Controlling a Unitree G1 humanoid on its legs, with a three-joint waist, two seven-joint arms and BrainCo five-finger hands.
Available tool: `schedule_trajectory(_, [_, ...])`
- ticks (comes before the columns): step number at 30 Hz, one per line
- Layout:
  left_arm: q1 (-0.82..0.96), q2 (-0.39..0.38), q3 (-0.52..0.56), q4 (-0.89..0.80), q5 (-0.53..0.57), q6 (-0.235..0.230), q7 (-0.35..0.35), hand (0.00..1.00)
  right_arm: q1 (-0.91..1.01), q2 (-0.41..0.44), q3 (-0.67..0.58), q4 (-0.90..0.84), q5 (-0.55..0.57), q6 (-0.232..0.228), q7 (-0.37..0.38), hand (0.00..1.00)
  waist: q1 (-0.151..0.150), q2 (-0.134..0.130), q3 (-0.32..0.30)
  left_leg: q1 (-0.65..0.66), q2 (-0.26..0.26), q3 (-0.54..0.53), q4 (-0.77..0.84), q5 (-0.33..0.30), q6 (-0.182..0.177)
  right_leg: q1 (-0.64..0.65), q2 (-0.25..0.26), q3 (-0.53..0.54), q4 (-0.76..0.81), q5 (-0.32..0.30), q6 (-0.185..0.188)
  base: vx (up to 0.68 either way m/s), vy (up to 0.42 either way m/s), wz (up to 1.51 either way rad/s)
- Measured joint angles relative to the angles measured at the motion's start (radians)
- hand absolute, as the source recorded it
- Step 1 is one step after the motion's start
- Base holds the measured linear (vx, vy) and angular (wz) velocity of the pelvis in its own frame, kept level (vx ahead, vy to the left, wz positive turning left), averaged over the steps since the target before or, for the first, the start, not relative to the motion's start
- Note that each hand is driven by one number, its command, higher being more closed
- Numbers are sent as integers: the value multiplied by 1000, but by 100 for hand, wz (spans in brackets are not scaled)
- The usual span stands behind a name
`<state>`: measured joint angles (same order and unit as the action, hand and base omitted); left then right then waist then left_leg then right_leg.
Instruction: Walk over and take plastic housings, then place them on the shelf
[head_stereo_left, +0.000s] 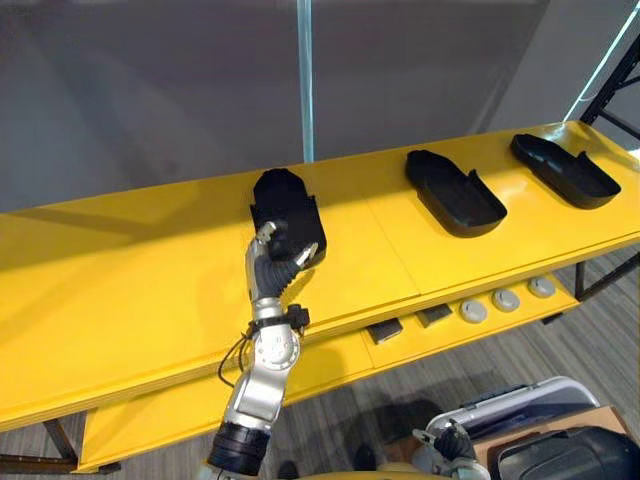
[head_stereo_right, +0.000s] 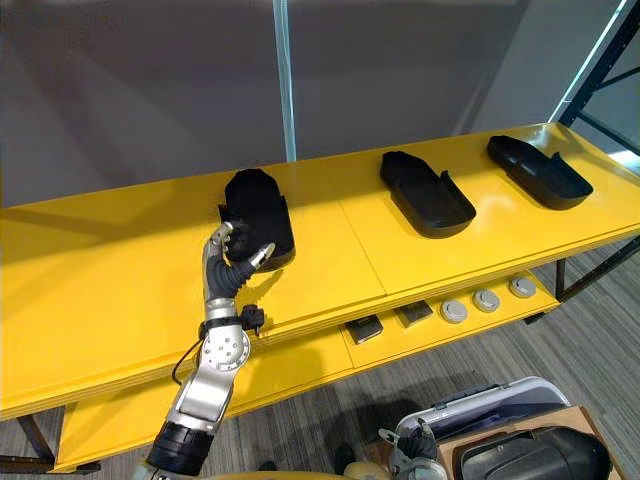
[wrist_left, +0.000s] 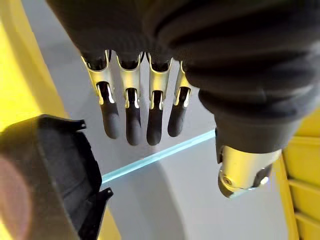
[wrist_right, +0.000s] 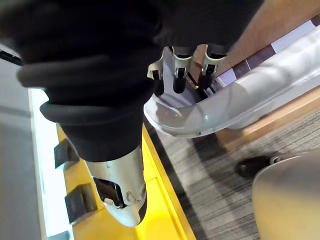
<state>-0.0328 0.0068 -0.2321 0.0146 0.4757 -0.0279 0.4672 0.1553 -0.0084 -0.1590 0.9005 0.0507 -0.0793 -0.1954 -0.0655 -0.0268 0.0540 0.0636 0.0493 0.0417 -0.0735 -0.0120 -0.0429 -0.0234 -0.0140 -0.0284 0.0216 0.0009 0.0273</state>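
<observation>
While three housings (head_stereo_left: 455, 192) lie on shelf (head_stereo_left: 120, 300), left hand (head_stereo_left: 275, 262) open at leftmost housing (head_stereo_left: 285, 208); right hand (wrist_right: 178, 67): open and still by the grey cart.

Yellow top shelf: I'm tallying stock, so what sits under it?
On the lower yellow ledge, two dark rectangular blocks and three grey round discs show at its front edge. Anything further back is hidden by the top board.

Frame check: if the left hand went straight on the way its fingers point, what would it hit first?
Probably the leftmost housing: the left hand, fingers straight, sits at its near end. Contact can't be judged; the grey wall lies beyond.
</observation>
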Motion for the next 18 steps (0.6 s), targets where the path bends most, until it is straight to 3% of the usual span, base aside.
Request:
schedule_trajectory(7, [-30,41,-17,157,6,-6,-51,100,-7,0,-10,25,-1,-1,3,0,-4,-3,-14,-5,-1,1,-1,1,1,9,2,1,-48,24,-3,22,-1,-3])
schedule_trajectory(18, [-150,88,-38,323,7,2,-56,100,-37,-17,-21,65,-4,-1,5,0,-31,13,-21,-20,-7,-4,0,1,1,16,-1,2,-94,53,-2,-10,-1,-1])
